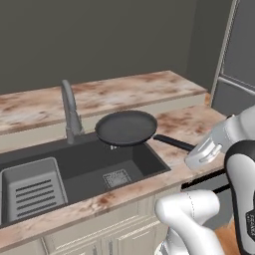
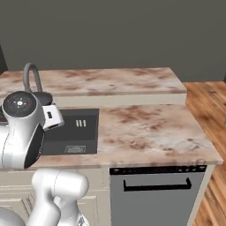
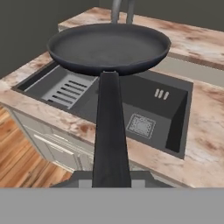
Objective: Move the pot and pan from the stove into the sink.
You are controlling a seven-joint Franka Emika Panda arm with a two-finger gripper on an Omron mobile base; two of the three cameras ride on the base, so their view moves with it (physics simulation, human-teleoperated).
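clearly pan (image 3: 109, 48) held by its handle, above sink (image 1: 144, 157), faucet (image 1: 70, 112) behind

Even, soft rendered light with faint shadows, no glare; slightly coarse, low-resolution edges throughout.

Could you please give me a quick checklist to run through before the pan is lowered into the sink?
1. End effector shut on the pan's handle: ok.
2. Pan over the sink: ok.
3. Pan level: ok.
4. Basin floor by the drain free: ok.
5. Ribbed rack off to the side of the pan: ok.
6. Clearance from the faucet: ok.
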